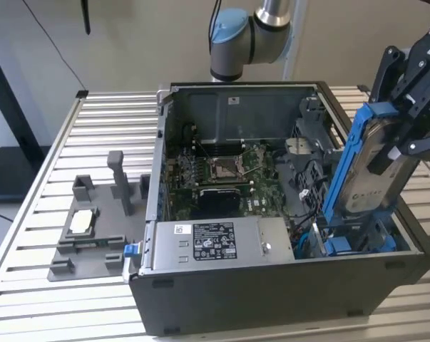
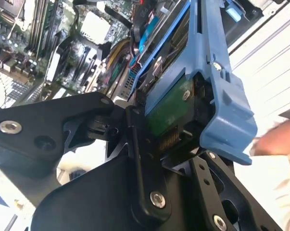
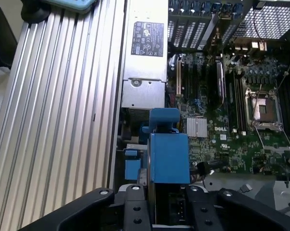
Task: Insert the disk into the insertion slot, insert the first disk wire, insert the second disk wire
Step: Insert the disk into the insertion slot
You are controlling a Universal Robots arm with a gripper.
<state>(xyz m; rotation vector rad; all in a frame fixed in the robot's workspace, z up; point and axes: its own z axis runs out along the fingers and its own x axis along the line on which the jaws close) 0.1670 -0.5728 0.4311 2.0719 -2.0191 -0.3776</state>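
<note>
Your gripper (image 1: 398,139) clamps the blue-framed disk (image 1: 377,178), steeply tilted, its lower end near the insertion slot (image 1: 354,241) at the exterior view's right of the open computer case (image 1: 272,299).

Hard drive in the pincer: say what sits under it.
Under the hard drive, held tilted by the pincer, sits the drive cage with its blue tabs. The insertion slot is still open.
</note>
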